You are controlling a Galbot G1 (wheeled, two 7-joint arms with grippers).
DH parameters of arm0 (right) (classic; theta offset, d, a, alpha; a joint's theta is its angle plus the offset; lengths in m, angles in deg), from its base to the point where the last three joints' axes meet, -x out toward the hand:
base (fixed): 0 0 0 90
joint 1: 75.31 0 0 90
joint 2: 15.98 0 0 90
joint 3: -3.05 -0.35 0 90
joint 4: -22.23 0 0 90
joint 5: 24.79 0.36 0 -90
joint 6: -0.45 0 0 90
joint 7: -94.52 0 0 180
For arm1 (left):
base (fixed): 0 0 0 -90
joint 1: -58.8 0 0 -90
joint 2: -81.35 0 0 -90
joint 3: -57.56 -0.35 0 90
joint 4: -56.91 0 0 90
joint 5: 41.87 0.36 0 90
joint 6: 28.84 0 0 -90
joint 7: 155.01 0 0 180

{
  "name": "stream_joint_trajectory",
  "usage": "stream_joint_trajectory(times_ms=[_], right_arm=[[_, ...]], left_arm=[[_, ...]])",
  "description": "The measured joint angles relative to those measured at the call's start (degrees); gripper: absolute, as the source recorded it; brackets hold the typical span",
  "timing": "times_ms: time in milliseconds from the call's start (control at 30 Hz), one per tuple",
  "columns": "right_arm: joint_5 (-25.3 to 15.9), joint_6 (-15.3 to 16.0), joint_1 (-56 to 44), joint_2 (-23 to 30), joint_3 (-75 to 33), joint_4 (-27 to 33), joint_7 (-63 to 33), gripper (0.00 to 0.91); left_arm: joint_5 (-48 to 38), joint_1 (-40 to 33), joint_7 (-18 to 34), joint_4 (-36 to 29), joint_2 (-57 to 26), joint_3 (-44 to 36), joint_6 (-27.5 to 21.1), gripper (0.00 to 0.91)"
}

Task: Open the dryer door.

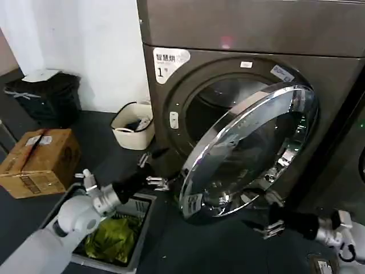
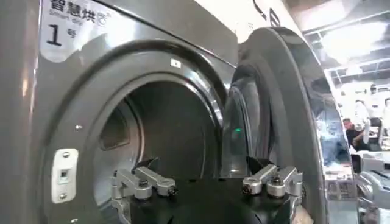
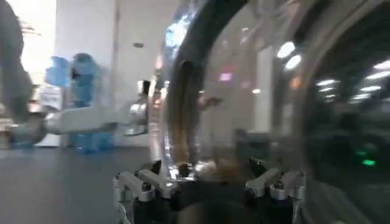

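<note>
On the left of the head view a cardboard box (image 1: 39,161) and a white basket (image 1: 133,125) are seen on the dark floor, with a grey tray (image 1: 135,256) of green material nearer the robot. The left gripper (image 1: 153,171) is held just at the free edge of the door (image 1: 251,151), with its fingers spread apart; in the left wrist view the left gripper (image 2: 206,182) is aimed into the gap between the dryer (image 2: 36,115) front and the door's inner face, nothing being clamped between the jaws.

The door is already swung well away from the drum opening (image 1: 222,105), hinged on the robot's right, its chrome ring tilted towards the camera. It lies to the right of the left gripper, so any further swing would be pushed rightwards and outwards; the left arm is judged the better placed for it, being on the inner side.

The right gripper (image 1: 272,222) is set below the door's lower rim, on the outer glass side. Its fingers appear apart and empty in the right wrist view, though motion blur makes this less than certain.

A white sticker (image 1: 167,61) on the dryer is marked "1", with small Chinese characters above.
</note>
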Motion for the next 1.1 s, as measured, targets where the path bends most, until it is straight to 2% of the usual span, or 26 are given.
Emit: stream_joint_trajectory(times_ms=[300, 533, 800, 1100], right_arm=[[0.22, -0.90, -1.75, 0.09, -7.54, 0.72, -2.80, 0.907], [0.51, 0.95, -2.92, -0.08, -12.60, -0.22, -7.04, 0.907], [0.52, 0.97, -4.08, -0.29, -18.31, -1.41, -12.95, 0.907], [0.51, 1.16, -5.53, 0.20, -22.17, -2.80, -13.57, 0.907]], left_arm=[[-0.05, -1.10, -0.89, -0.76, -0.25, -2.61, -0.14, 0.907], [-0.74, -1.83, -1.43, -1.53, -0.31, -4.76, -0.28, 0.907], [-2.19, -1.86, -2.77, -2.42, -0.05, -6.79, -0.10, 0.907], [-2.64, -2.54, -4.96, -3.77, -0.03, -10.73, 0.75, 0.907]])
